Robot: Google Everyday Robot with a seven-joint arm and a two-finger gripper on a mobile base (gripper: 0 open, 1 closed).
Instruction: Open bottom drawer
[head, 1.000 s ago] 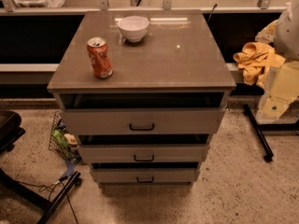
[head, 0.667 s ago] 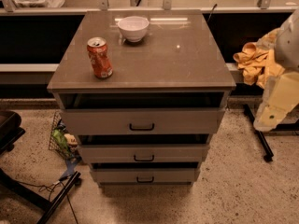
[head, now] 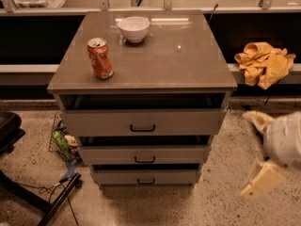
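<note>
The bottom drawer (head: pixel 146 176) is the lowest of three in the grey-beige cabinet (head: pixel 188 65). It has a flat front and a small black bar handle (head: pixel 146 181), with a dark gap above the front. My gripper (head: pixel 261 150) hangs low at the right edge of the view. It is well to the right of the cabinet, at about the height of the lower two drawers, and touches nothing.
A red soda can (head: pixel 100 58) and a white bowl (head: pixel 134 28) stand on the cabinet top. A yellow cloth (head: pixel 264 63) lies on the ledge at right. A wire basket (head: pixel 60 139) with clutter and a black chair base (head: pixel 28 197) are on the floor at left.
My gripper has dropped from beside the cabinet top down toward the floor on the right. The drawers, can and bowl have not moved.
</note>
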